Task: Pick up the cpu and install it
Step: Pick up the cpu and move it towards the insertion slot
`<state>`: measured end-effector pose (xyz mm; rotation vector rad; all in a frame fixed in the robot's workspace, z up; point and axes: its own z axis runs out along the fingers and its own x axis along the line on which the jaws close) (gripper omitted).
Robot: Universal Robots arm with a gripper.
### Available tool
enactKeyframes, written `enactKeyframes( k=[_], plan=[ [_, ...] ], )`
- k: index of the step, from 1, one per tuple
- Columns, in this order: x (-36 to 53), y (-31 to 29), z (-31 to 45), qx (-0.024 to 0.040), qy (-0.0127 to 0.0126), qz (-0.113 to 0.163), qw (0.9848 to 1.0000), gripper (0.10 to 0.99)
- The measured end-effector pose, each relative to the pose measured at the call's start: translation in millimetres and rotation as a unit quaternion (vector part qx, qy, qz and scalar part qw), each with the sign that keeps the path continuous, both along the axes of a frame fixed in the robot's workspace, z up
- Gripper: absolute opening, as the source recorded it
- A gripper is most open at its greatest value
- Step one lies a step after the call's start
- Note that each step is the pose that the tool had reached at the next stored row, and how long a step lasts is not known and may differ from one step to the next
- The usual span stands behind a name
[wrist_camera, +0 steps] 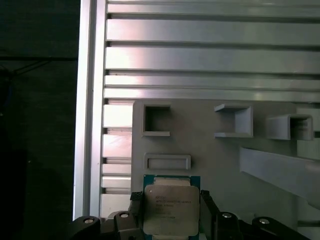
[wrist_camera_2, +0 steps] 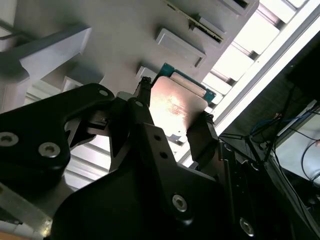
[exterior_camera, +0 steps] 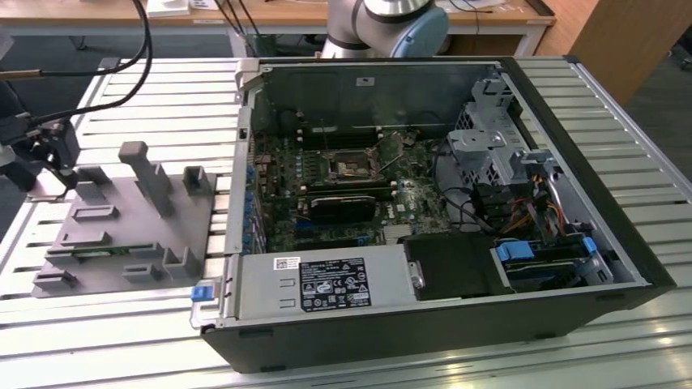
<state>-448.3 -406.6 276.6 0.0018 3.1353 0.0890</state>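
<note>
The cpu (wrist_camera: pixel 169 210), a small square chip with a shiny metal top and green rim, sits between my gripper's (wrist_camera: pixel 170 202) black fingers, which press on two opposite edges. In the second wrist view the cpu (wrist_camera_2: pixel 177 105) shows against the grey tray (wrist_camera_2: pixel 100 30), with a finger (wrist_camera_2: pixel 144 95) on each of two opposite sides of it. It hangs in my gripper and does not rest on the tray. In the exterior view my dark wrist end (exterior_camera: pixel 44 150) is at the left end of the grey tray (exterior_camera: pixel 119 227). The dark socket (exterior_camera: pixel 352 168) lies on the motherboard inside the open case.
The open computer case (exterior_camera: pixel 605 203) takes up the exterior view's right, with a power supply (exterior_camera: pixel 313 284) in front and a drive cage (exterior_camera: pixel 487 150). Upright grey fixtures (exterior_camera: pixel 146 174) and a thin green strip (exterior_camera: pixel 92 252) stand on the tray. Slatted aluminium table (wrist_camera: pixel 210 55) lies all around.
</note>
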Motion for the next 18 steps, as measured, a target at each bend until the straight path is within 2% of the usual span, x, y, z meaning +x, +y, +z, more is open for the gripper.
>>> enactKeyframes(
  k=[9,18],
  plan=[
    [-0.1,0.4,18.5,0.0006,-0.0004,0.0,1.0,0.537],
    [-0.1,0.4,44.2,0.0017,-0.0008,0.0,1.0,0.537]
  ],
)
